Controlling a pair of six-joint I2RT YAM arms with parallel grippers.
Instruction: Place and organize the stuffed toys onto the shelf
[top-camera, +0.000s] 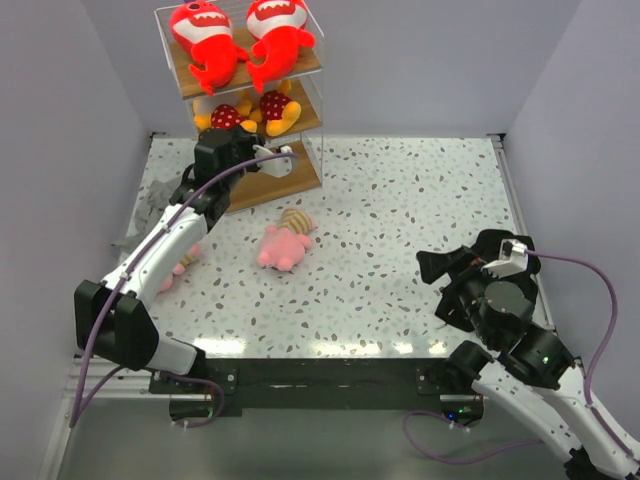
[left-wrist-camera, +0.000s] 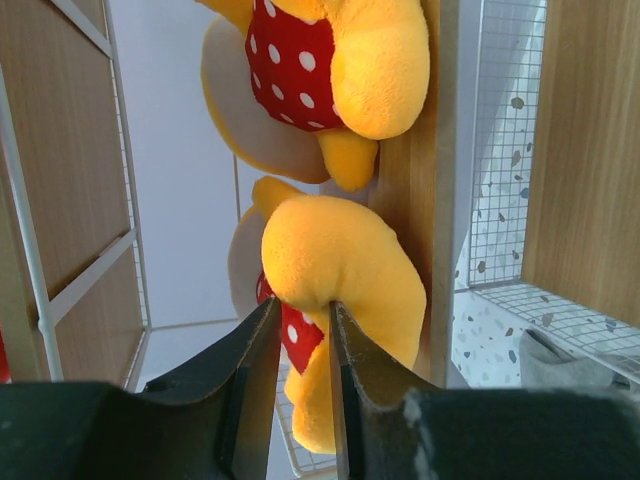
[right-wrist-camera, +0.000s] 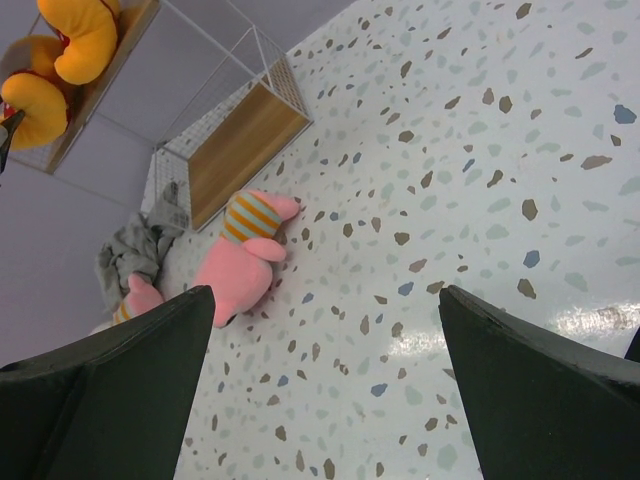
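The shelf (top-camera: 300, 180) stands at the far left. Two red sharks (top-camera: 205, 40) (top-camera: 278, 35) lie on its top board. Two yellow-orange toys in red polka-dot clothes (top-camera: 225, 115) (top-camera: 278, 108) sit on the middle board. My left gripper (top-camera: 248, 130) reaches into the middle tier. In the left wrist view it (left-wrist-camera: 303, 310) is slightly open at the nearer yellow toy (left-wrist-camera: 340, 260), with the other yellow toy (left-wrist-camera: 330, 60) beyond. One pink striped toy (top-camera: 282, 245) (right-wrist-camera: 245, 255) lies on the table. A second pink toy (top-camera: 178, 265) lies partly under the left arm. My right gripper (top-camera: 440, 270) (right-wrist-camera: 325, 290) is open and empty.
A grey cloth (top-camera: 150, 200) (right-wrist-camera: 130, 250) lies crumpled left of the shelf by the wall. The shelf's bottom board (right-wrist-camera: 240, 140) carries no toy. Grey walls close the speckled table (top-camera: 420, 200) on three sides.
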